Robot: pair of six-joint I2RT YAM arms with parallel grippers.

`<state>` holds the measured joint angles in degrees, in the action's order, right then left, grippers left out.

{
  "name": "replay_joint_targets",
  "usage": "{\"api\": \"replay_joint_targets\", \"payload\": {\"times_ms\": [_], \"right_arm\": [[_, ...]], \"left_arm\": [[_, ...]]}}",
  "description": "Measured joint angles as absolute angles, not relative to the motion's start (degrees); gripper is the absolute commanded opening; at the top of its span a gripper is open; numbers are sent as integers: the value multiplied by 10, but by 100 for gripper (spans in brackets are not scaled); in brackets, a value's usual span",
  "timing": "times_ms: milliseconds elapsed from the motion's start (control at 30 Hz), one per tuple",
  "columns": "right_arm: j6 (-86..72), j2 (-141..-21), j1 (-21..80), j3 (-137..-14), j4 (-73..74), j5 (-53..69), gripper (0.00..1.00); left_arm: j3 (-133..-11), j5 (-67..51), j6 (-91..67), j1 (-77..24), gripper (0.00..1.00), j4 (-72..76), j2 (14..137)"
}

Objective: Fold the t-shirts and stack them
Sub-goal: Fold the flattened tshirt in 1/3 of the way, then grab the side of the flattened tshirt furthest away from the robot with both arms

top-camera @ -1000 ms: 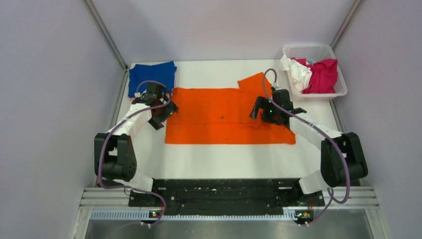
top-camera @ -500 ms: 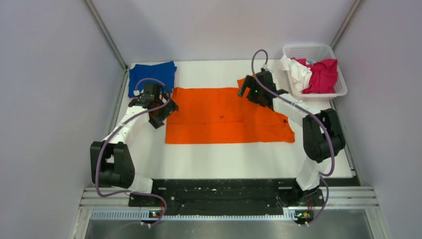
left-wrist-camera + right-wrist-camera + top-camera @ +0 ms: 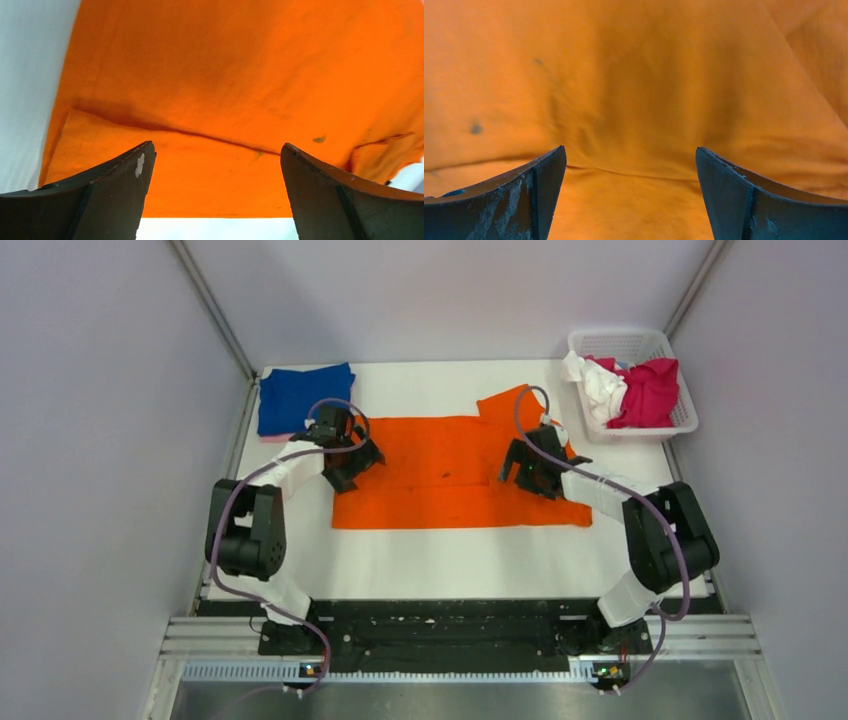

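The bright orange t-shirt [image 3: 440,475] lies spread flat in the middle of the table, one sleeve sticking out at its far right. My left gripper [image 3: 358,458] is open and empty over the shirt's left end; in the left wrist view [image 3: 215,190] a fold line [image 3: 200,135] crosses the orange cloth [image 3: 240,75] between the fingers. My right gripper [image 3: 527,465] is open and empty over the shirt's right part; the right wrist view [image 3: 631,192] shows only orange cloth [image 3: 639,90]. A royal blue t-shirt [image 3: 300,395] lies folded at the far left.
A white lattice basket [image 3: 622,340] at the far right corner holds a white t-shirt [image 3: 600,385] and a magenta t-shirt [image 3: 648,390]. Grey walls close in the table on the left, far and right sides. Bare white table [image 3: 460,565] runs along the near side.
My left gripper moved right onto the orange shirt's left end. My right gripper went out to the far sleeve and came back over the shirt's right part. Both stayed open.
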<state>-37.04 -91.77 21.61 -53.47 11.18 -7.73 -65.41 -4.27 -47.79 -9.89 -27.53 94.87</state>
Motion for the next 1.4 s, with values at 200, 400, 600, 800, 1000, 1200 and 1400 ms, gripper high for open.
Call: {"api": "replay_joint_targets", "payload": {"times_ms": [200, 400, 600, 800, 1000, 1200, 1400], "right_arm": [[-386, -884, 216, -448, 81, -91, 99], [-423, -774, 225, -332, 42, -94, 98], [-464, -603, 273, -238, 130, -93, 99], [-465, -487, 279, -219, 216, -83, 99], [-411, -495, 279, -287, 190, -110, 99], [-350, -698, 237, -469, 135, -107, 99], [-291, -905, 192, -638, 119, -104, 99]], "left_arm": [[-609, -64, -474, -100, 99, -238, 992], [-490, -69, -477, -103, 99, -155, 907], [-335, -60, -511, -130, 99, -143, 737], [-308, -27, -519, -141, 99, -270, 631], [-418, 56, -489, -130, 99, -330, 649], [-634, 97, -453, -93, 97, -342, 843], [-841, 127, -414, -84, 77, -382, 1057]]}}
